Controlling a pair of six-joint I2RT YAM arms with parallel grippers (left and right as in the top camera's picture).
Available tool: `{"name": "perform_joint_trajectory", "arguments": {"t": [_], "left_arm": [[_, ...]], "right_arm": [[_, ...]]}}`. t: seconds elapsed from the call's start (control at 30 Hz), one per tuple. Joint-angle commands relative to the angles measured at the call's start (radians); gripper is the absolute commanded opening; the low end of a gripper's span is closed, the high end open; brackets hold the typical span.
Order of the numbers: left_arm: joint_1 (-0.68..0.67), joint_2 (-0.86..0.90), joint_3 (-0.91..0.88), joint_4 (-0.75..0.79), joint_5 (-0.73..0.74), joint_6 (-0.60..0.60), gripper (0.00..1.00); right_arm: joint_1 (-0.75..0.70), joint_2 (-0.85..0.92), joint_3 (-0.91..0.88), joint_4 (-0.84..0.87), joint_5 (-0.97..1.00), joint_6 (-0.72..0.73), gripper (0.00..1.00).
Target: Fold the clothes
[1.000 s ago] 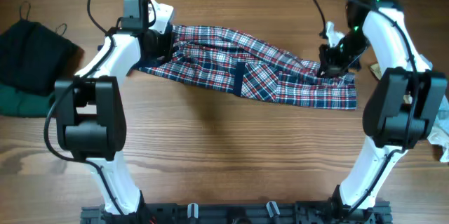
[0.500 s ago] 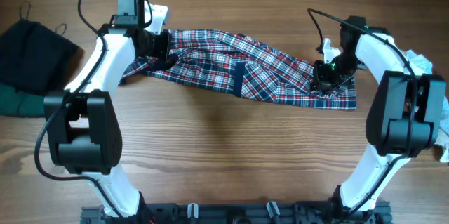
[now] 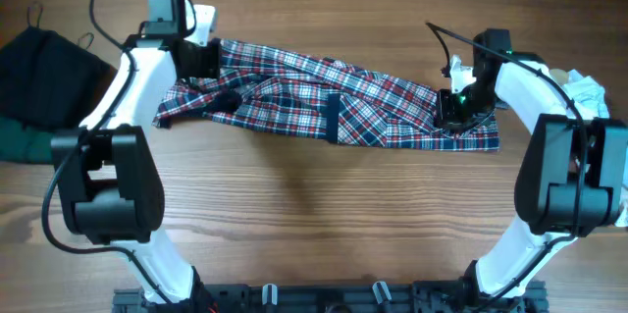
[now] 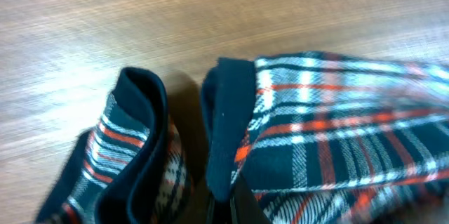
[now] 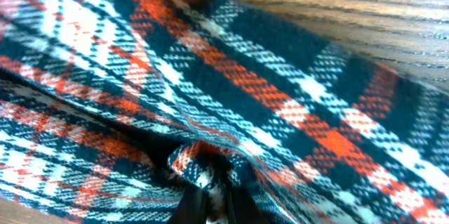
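1. Two grippers pinch one plaid shirt (image 3: 334, 107), which is stretched across the far half of the table (image 3: 314, 225).
2. At the shirt's left end the left gripper (image 3: 203, 58) is clamped tight on fabric; the right gripper (image 3: 455, 109) is clamped on the right end.
3. Only the left wrist view shows the navy trim (image 4: 224, 133) doubled over.
4. Only the overhead view shows dark clothes (image 3: 39, 78) at the table's left edge.

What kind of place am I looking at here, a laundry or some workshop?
Probably a robot lab bench, not a laundry: cabled arms at a wooden table hold a plaid shirt between left gripper and right gripper, with dark clothes piled at the left edge.
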Motion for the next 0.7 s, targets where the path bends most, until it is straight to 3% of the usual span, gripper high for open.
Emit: {"name": "perform_joint_trajectory", "arguments": {"t": [0.0,0.17,0.33,0.37,0.43,0.67], "left_arm": [[0.057,-0.016,0.000,0.053,-0.047,-0.002,0.04],[0.071,-0.014,0.000,0.045,-0.047,-0.002,0.04],[0.071,-0.014,0.000,-0.094,-0.043,-0.002,0.04],[0.071,-0.014,0.000,-0.115,-0.043,-0.002,0.04],[0.071,-0.014,-0.001,-0.144,-0.043,-0.002,0.04],[0.070,-0.014,-0.002,-0.151,-0.028,-0.003,0.04]], "right_arm": [[-0.011,0.144,-0.100,0.129,0.326,0.011,0.05],[-0.012,0.144,-0.107,0.153,0.346,0.010,0.04],[-0.012,0.144,-0.107,0.175,0.346,0.010,0.05],[-0.012,0.144,-0.107,0.178,0.346,0.011,0.10],[-0.012,0.144,-0.107,0.177,0.346,0.010,0.33],[-0.027,0.144,-0.106,0.217,0.429,-0.001,0.40]]}}
